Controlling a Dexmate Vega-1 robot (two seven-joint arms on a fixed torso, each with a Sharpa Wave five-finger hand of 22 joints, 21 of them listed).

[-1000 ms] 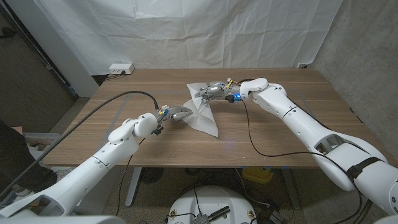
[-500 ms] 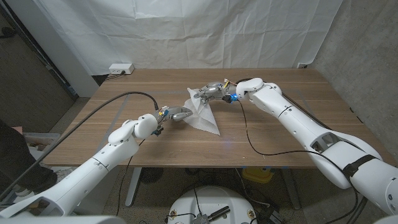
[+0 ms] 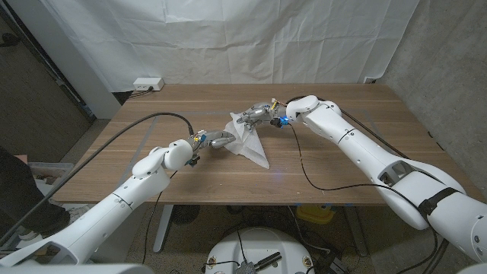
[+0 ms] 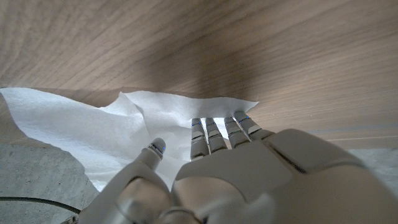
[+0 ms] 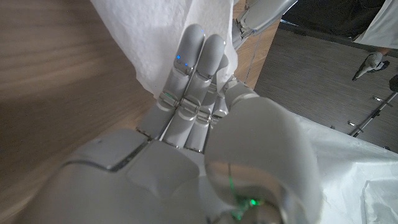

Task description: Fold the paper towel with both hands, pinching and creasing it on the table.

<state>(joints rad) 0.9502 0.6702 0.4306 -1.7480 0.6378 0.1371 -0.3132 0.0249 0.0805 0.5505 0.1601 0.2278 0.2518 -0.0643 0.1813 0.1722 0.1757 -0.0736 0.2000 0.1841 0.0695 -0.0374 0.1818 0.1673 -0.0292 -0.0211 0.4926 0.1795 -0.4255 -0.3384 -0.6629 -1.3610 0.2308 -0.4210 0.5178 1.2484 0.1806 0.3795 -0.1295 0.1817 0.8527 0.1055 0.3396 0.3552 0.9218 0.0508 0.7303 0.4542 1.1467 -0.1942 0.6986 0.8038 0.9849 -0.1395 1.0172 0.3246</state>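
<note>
the paper towel [image 3: 249, 139] lies near the middle of the desk [image 3: 152, 114], already doubled into a rough triangle with a point trailing toward my side; my left hand [image 3: 218, 140] sits at its left edge and my right hand [image 3: 257, 113] at its far corner

what worries me: the fold looks loose and uneven, and the sheet is thin; if my right hand drags rather than presses, i judge the upper layer could slide and the edges would stop matching; if i lift the left one too early nothing would anchor the towel and the whole thing could skate across the smooth wood; a pull from both sides at once might tear it or pucker the crease

my left arm reaches in low from the near left, its hand extended with fingers [image 4: 221, 132] straight and close together, tips on the towel's edge, thumb set apart beside them; it holds nothing that i can see, so i read it as pressing, not pinching

my right arm stretches long across the desk, elbow out, wrist turned back toward the centre; its fingers [image 5: 193, 65] are closed on the white sheet's corner, holding it up off the desk
</note>
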